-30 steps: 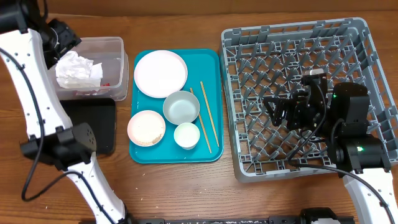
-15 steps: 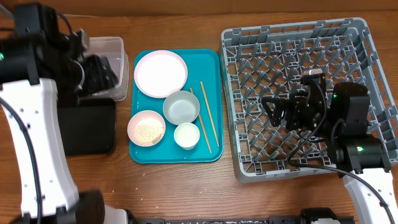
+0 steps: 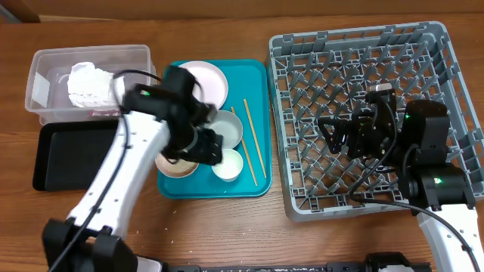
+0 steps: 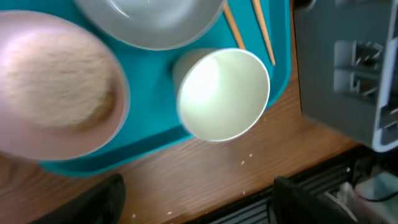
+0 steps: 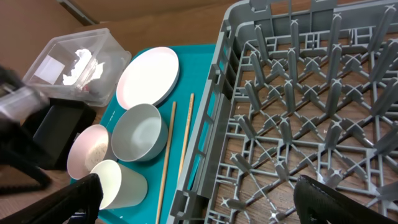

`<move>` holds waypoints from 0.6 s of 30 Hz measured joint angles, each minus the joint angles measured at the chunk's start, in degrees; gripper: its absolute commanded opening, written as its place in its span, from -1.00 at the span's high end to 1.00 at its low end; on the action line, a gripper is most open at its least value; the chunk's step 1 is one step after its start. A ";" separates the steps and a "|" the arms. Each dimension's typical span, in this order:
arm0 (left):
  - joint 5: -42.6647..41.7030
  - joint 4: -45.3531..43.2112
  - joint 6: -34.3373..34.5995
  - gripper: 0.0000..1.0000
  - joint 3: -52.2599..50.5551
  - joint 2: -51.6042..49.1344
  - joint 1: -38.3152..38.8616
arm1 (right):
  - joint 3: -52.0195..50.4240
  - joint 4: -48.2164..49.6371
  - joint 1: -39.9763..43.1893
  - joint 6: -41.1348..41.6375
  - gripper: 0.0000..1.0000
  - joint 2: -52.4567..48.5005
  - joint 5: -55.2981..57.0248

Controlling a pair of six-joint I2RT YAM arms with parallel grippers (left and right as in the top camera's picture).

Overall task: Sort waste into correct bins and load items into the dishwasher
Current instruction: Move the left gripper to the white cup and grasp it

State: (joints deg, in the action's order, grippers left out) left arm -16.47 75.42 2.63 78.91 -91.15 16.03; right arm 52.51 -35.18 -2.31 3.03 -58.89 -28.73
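Observation:
My left gripper [image 3: 203, 145] hangs open and empty over the front of the teal tray [image 3: 257, 75]. In the left wrist view, the wooden table edge shows between its dark fingertips [image 4: 99, 202]. Just ahead of them sit the pink bowl of rice grains [image 4: 56, 93], the white cup [image 4: 224, 93] and the grey bowl [image 4: 155, 22]. The plate [image 3: 212, 79] is partly under the arm. The chopsticks [image 3: 253, 143] lie along the tray's right side. The crumpled napkin [image 3: 87, 85] rests in the clear tub [image 3: 45, 64]. My right gripper [image 3: 340, 136] is open above the dish rack [image 3: 363, 45].
The black tray [image 3: 72, 155] lies in front of the clear tub at the far left. The rack's near left corner [image 4: 348, 74] stands close to the white cup. A few rice grains dot the wood before the teal tray.
The left arm has swung from the clear tub at the far left to above the teal tray's front, its jaws widening. The napkin stays in the tub. The right arm has not moved.

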 measured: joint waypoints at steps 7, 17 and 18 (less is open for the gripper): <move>0.39 -9.16 2.54 -0.54 -6.36 -3.63 6.69 | 0.00 -0.17 0.00 0.00 -1.00 0.00 0.02; 3.89 -9.51 8.72 -0.43 -6.58 -7.65 7.15 | 0.00 -0.37 0.00 -0.02 -1.00 0.00 0.02; 3.93 -9.53 9.09 -0.42 -6.58 -7.65 7.15 | 0.00 -0.37 0.00 -0.02 -1.00 0.00 0.02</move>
State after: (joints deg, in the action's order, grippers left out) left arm -12.53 65.89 11.73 72.34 -98.80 23.18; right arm 52.51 -35.55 -2.31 3.01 -58.89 -28.71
